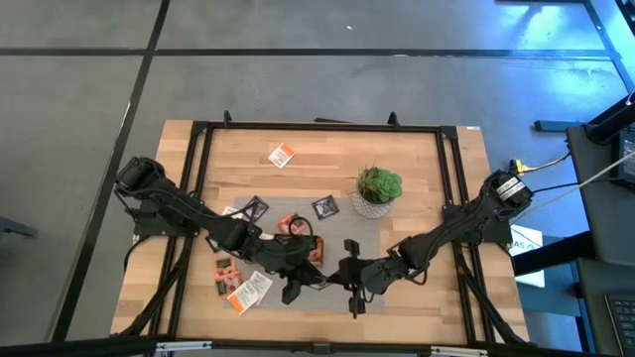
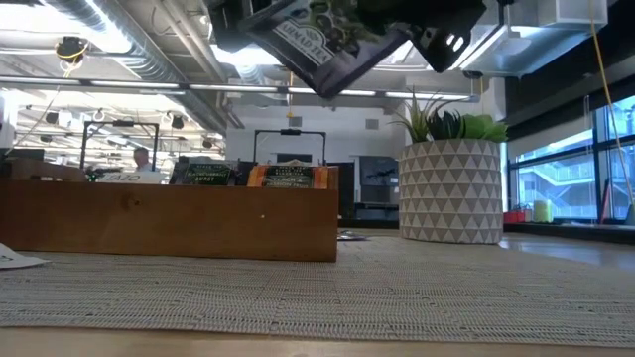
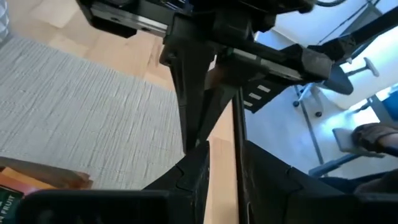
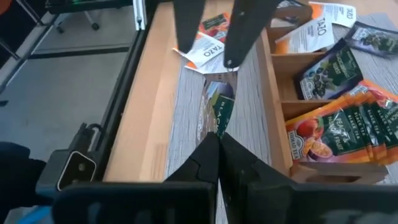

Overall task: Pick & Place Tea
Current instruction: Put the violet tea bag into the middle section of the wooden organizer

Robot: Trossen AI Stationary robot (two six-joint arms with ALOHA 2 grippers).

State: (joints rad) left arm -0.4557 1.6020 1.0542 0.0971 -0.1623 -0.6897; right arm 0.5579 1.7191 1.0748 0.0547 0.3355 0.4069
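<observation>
A dark tea sachet [image 2: 322, 45] hangs tilted over the grey mat near the table's front middle, and my right gripper [image 4: 217, 138] is shut on it. It shows edge-on in the right wrist view as the sachet [image 4: 219, 106]. My left gripper [image 3: 225, 177] faces it from the left, open, with one finger on each side of the sachet's other end. In the high view the left gripper [image 1: 306, 280] and the right gripper [image 1: 349, 280] meet tip to tip. More tea sachets [image 4: 336, 124] stand in the wooden tray [image 4: 278, 93]. Others lie loose on the table [image 1: 282, 156]. My right gripper pinches one edge of the sachet [image 4: 217, 124] between its two fingers, coming from the table's right and slanting down. The sachet sticks out past the fingertips toward the left gripper, on edge and lifted clear of the mat. My left gripper has its fingers [image 4: 239, 37] beside the sachet's far end; whether they touch it I cannot tell.
A potted plant [image 1: 379, 190] in a white patterned pot stands right of centre, behind the grippers. The tray [image 2: 169, 218] lies under the left arm. Loose sachets lie at the front left [image 1: 246, 290] and mid-table [image 1: 324, 206]. A black frame [image 1: 198, 198] rings the table.
</observation>
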